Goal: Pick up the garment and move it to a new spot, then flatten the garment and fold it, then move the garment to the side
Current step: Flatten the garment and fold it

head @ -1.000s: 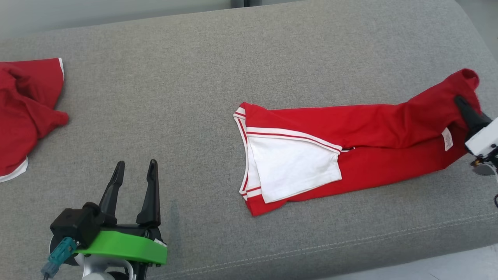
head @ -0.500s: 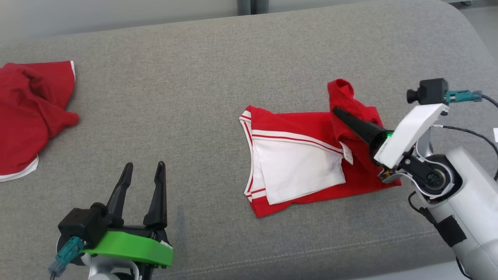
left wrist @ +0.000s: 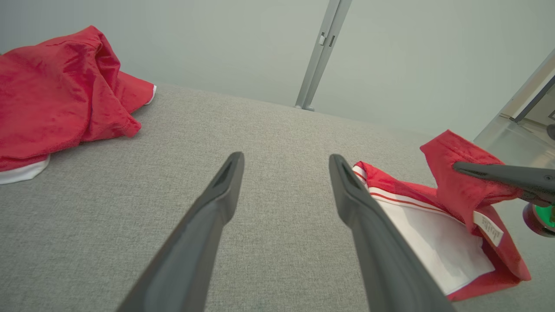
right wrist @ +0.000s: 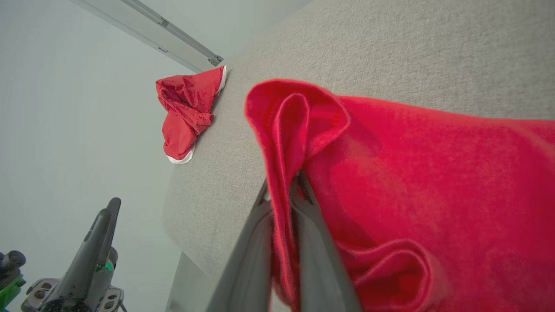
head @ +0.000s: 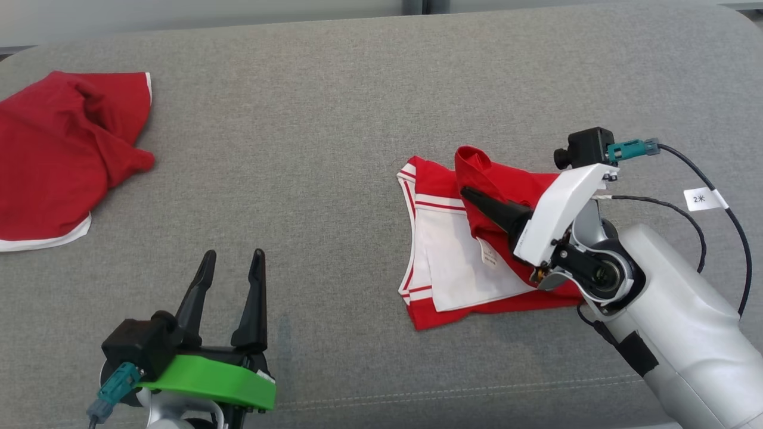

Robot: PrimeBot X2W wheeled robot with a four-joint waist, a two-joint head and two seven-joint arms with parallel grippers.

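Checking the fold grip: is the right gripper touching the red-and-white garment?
Touching. The right wrist view shows the right gripper shut, with an edge of the red-and-white garment pinched between its fingers.

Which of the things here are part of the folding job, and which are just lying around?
In the job: red-and-white garment, right pincer shut on its folded-over end.
Lying about: crumpled red garment at far left, open left pincer, grey cushion.

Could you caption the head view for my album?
Right gripper holds one end of the red-and-white garment above the grey cushion; left gripper hovers open.
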